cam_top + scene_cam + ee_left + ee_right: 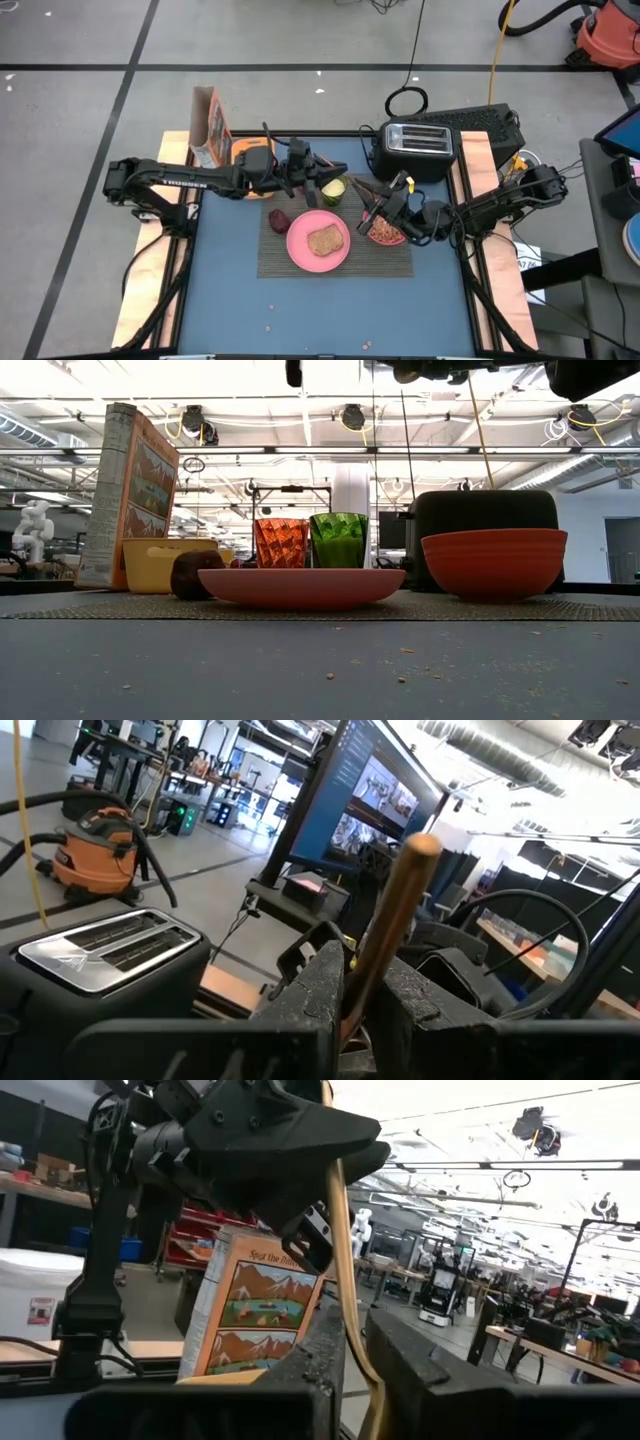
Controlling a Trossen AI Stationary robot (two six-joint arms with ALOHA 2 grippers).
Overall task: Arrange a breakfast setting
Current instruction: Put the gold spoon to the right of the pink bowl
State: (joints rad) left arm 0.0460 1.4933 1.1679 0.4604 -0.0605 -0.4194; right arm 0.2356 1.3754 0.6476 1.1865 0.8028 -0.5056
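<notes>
The left gripper [312,172] hangs above the green cup [333,190], at the placemat's [400,262] far edge, jaws pinched on a wooden stick [392,920] whose lower end is hidden. On the mat lie the dark fruit [279,219], then the pink plate [300,248] carrying toast [325,241]. The tumbler [281,542] shows only from table level. At right, the right gripper [392,208] hovers over the bowl [384,234], clamped on a thin tan strip [350,1280]; its ends are cut off.
</notes>
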